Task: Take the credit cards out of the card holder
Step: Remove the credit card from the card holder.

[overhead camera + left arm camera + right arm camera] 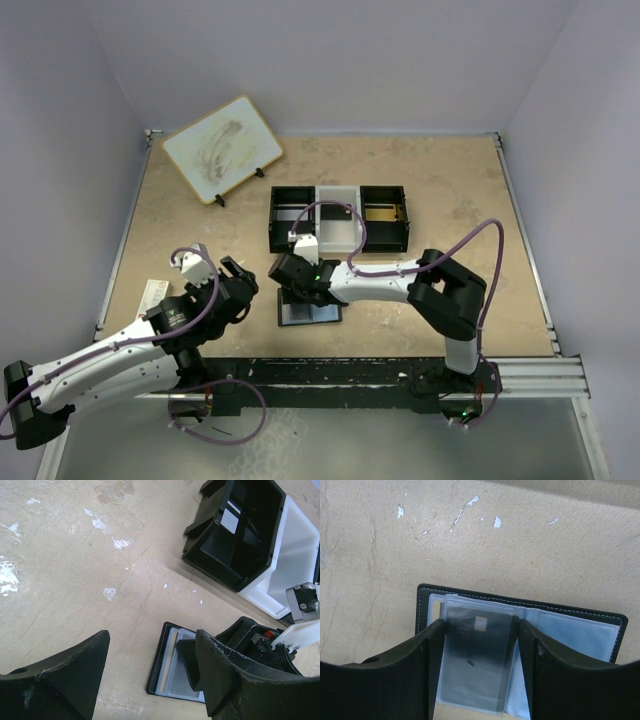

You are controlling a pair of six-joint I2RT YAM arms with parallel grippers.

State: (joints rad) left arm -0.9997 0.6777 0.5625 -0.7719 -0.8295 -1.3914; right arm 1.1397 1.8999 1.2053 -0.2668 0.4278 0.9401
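The card holder [310, 314] lies open near the table's front edge, black outside [470, 595] and pale blue inside. A dark credit card [477, 655] in a clear sleeve sticks out of its left half towards the camera. My right gripper [481, 630] hangs over the holder [161, 672], and its fingers [432, 650] press against both long edges of that card. A second, pale card edge shows under the sleeves at the far left. My left gripper [150, 640] is open with nothing in it, just left of the holder, high over bare table. From above the right gripper [300, 288] covers the holder's upper part.
A black-and-white three-compartment tray [290, 215] stands behind the holder, also seen in the left wrist view as the tray [235, 540]. A white board on a small stand [222, 148] is at the back left. A small white-and-red box [152, 297] lies by the left edge.
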